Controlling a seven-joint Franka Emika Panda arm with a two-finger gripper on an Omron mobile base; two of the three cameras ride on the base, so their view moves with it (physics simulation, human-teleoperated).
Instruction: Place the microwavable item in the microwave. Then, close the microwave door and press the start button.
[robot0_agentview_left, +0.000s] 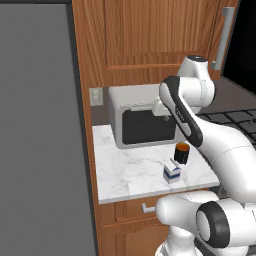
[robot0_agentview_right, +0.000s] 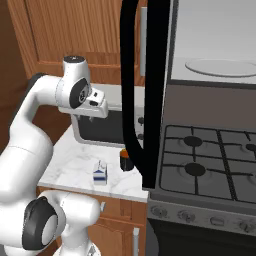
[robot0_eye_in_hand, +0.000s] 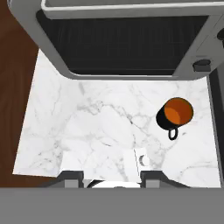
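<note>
Step in hand looked like the first one, the pick: nothing was held and the arm hung above the table (robot0_agentview_left: 120, 175). Microwave (robot0_agentview_right: 220, 45) sat up high, above the stove (robot0_agentview_right: 210, 170), cavity pale grey with the turntable visible; the microwave door (robot0_agentview_right: 142, 90) stood swung wide open, its black edge running down in front of the right base view and reaching out over the table's right end. Silver-grey oven (robot0_agentview_left: 142, 117) took the far half of the table, against the wall. The claw (robot0_eye_in_hand: 111, 177) pointed straight down from well above the marble, empty, tips set apart, so open. Black cup (robot0_eye_in_hand: 175, 113), orange inside, stood upright on the table's right side, just in front of the oven's right corner, its small handle toward the near edge. Milk carton (robot0_agentview_left: 172, 173) stood nearer and a bit left of the cup, close but apart. My read on the next move: shift right and farther, descend on the cup, grip across the rim or body clear of the handle. Room was tight: carton on the near-left, oven face behind, open door to the right. Left half of the table was bare marble.
</note>
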